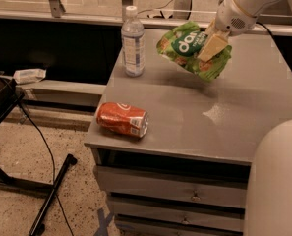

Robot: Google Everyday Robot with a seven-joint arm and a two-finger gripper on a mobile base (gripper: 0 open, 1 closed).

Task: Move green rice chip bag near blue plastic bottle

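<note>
Upper right in the frame, my gripper [210, 47] clamps the crinkly bright green rice chip bag [182, 45] above the grey worktop [185, 122]. I judge it light, soft, slippery; best held mid-body.

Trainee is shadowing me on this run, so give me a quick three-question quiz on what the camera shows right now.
1. True or false: the orange soda can lies on its side near the front left corner of the table.
2. The claw, raised above the table's far side, is shut on: A) the can, B) the green rice chip bag, C) nothing.
3. Fill in: in the camera view, the bag hangs to the ___ of the blue plastic bottle.
Key: 1 true; 2 B; 3 right.
</note>
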